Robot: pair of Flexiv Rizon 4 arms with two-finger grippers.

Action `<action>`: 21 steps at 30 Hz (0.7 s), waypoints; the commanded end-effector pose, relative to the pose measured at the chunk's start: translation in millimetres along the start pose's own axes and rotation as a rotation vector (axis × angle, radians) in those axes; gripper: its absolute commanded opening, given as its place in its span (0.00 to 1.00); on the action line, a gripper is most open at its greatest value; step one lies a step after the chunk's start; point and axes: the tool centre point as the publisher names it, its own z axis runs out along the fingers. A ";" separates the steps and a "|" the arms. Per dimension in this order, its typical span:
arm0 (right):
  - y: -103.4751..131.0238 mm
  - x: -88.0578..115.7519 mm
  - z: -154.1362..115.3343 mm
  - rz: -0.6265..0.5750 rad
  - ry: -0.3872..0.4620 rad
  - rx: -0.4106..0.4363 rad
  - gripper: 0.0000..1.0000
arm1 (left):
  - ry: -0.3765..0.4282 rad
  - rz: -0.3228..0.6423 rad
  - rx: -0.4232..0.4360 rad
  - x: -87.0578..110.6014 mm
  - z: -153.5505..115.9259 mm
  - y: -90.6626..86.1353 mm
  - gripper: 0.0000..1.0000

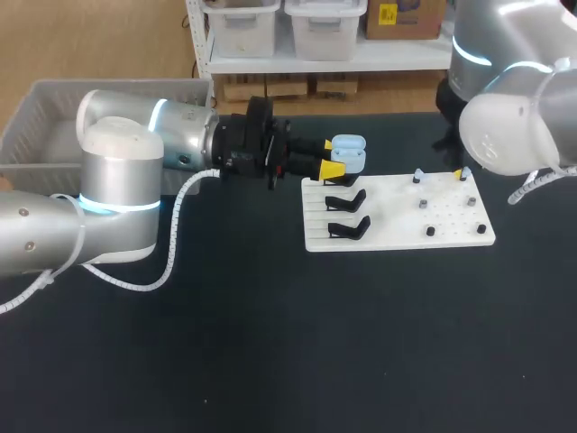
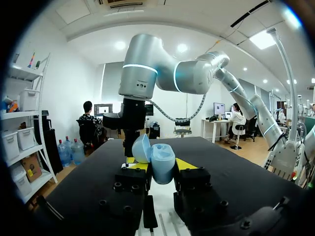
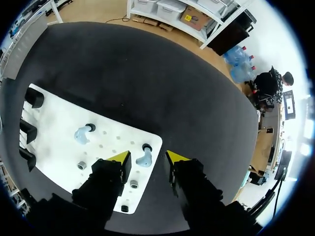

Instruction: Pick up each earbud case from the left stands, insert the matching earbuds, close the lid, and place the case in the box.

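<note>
Pinching a pale-blue open-lidded earbud case [image 1: 348,153] is left hand [image 2: 161,165]; right hand [image 3: 147,158] gapes empty.

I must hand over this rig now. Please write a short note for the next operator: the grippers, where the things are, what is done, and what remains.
Left gripper: shut on the open blue case, at the far stand of the white board. The case is lifted off the stand.
Right gripper: open, above one blue earbud on its peg. The second earbud is also on the board.
The two other stands hold no case.
Done: case gripped, lid open.
Left: insert both earbuds, close the lid, place the case in the grey box.
</note>
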 end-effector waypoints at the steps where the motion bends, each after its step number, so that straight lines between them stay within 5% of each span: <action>1: 1.2 0.5 0.6 0.016 -0.002 0.010 0.45 | -0.002 0.003 -0.007 0.8 0.0 -2.0 0.00; 7: 1.1 0.9 1.5 0.071 0.017 0.026 0.39 | -0.002 0.003 -0.007 0.8 0.0 -2.0 0.00; 21: 3.0 2.2 -0.6 0.120 0.005 0.040 0.42 | -0.002 0.003 -0.007 0.8 0.0 -2.0 0.00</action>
